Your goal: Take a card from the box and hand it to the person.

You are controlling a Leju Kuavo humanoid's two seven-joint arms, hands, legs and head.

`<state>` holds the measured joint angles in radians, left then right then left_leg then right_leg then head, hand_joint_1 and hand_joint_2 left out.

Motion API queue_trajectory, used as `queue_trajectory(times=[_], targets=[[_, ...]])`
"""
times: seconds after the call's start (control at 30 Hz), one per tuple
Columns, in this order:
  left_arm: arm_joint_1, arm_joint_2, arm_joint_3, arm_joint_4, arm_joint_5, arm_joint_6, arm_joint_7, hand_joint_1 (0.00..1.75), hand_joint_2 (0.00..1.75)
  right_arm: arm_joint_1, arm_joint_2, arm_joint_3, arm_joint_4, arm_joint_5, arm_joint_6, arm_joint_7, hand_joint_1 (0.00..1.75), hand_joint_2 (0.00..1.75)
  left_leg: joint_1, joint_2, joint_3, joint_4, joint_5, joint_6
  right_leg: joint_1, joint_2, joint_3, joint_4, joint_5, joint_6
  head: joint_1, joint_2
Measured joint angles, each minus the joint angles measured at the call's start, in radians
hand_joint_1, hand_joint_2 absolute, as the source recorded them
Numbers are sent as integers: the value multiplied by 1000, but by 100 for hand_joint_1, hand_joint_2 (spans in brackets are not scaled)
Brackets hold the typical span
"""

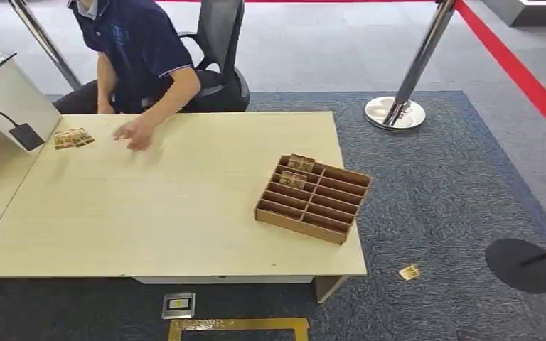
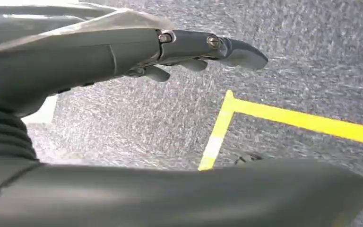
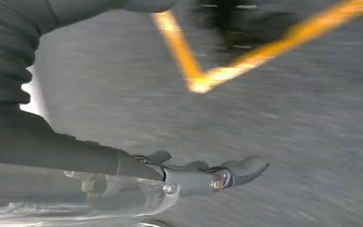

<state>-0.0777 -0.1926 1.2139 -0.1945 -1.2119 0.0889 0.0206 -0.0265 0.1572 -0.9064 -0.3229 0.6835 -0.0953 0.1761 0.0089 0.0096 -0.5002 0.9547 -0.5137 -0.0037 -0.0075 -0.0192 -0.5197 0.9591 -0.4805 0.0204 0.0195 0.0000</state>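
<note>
A brown slotted box (image 1: 313, 199) stands near the table's right front corner, with two cards (image 1: 296, 171) upright in its far left slots. A small pile of cards (image 1: 73, 138) lies at the far left of the table, close to the person (image 1: 139, 42) seated behind it, whose hand (image 1: 134, 132) hovers over the tabletop. My left hand (image 2: 189, 49) hangs over grey carpet, fingers straight and apart, holding nothing. My right hand (image 3: 208, 175) also hangs over the carpet with its fingers stretched out and nothing in them; that view is blurred.
The light wooden table (image 1: 178, 213) has a white device (image 1: 3, 92) and a black cable at its far left. A stanchion base (image 1: 395, 112) stands behind the table's right side. One card (image 1: 409, 272) lies on the carpet right of the table. Yellow tape (image 1: 238, 327) marks the floor.
</note>
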Motion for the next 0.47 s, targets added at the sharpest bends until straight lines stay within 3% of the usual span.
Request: queue_trajectory(times=[0.07,0.1,0.13,0.17,0.33,0.37,0.4,0.43,0.47], targets=[[-1,0,0,0,1,-6,-9,0,0,-11,11,1,34,21,6,25,0,0,0,0,0,0,0,0,0,0,0,0,0,0,0,0],[-1,0,0,0,4,-8,-16,0,175,-16,16,5,51,32,17,34,0,0,0,0,0,0,0,0,0,0,0,0,0,0,0,0],[0,0,1,0,6,-16,-25,0,175,-24,18,8,72,37,33,39,0,0,0,0,0,0,0,0,0,0,0,0,0,0,0,0],[-1,0,1,0,6,-18,-27,0,175,-27,20,8,80,38,38,39,0,175,0,0,0,0,0,0,0,0,0,0,0,0,0,0],[9,9,-27,-2,32,18,-15,0,175,-27,18,42,97,33,56,10,0,175,0,0,0,0,0,0,-1,0,0,0,0,0,0,0],[12,11,-41,-3,50,18,-16,0,175,-27,16,55,99,24,58,6,0,0,-1,0,0,0,0,0,-1,0,0,0,0,0,0,0],[15,16,-58,-5,74,17,-16,0,175,-26,12,70,99,10,58,3,0,0,-1,0,0,0,0,0,-1,0,0,0,0,0,0,0],[18,19,-74,-7,95,17,-16,0,0,-25,11,84,99,-2,59,-2,0,0,-1,0,0,0,0,0,-1,0,0,0,0,0,0,0],[22,21,-94,-10,119,16,-16,0,0,-24,7,99,99,-17,61,-4,0,0,-1,0,0,0,0,0,0,0,0,0,0,0,0,0]])
